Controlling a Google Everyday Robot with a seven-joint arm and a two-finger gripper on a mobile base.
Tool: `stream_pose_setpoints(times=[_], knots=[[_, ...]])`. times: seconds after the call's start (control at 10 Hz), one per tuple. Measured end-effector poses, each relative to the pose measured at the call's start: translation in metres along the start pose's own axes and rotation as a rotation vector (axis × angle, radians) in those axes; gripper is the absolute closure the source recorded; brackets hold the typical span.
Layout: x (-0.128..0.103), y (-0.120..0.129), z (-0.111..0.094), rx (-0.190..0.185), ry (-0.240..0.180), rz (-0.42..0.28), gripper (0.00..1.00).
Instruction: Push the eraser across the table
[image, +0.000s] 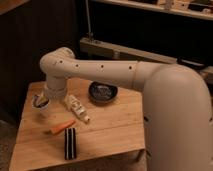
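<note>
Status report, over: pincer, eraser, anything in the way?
Pincer over left side of table. Eraser flat near front edge, untouched. Carrot lies between pincer and eraser.

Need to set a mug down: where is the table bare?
The table is bare at its right front, bordered by the dark bowl, white tube and eraser. The left side is crowded: the gripper hangs by the left edge, with the carrot close by.
</note>
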Motion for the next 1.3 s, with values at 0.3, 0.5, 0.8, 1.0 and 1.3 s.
stream_pose_setpoints(times=[0.3, 0.5, 0.8, 1.0, 1.3], knots=[[-0.004, -0.015, 0.008, -0.016, -0.002, -0.068, 0.2], [-0.007, -0.035, 0.026, -0.033, -0.004, -0.15, 0.2], [-0.002, -0.031, 0.032, -0.048, 0.003, -0.142, 0.2], [-0.005, -0.007, 0.027, -0.063, 0.023, -0.111, 0.2], [-0.021, 0.056, 0.007, -0.089, 0.067, -0.068, 0.2]])
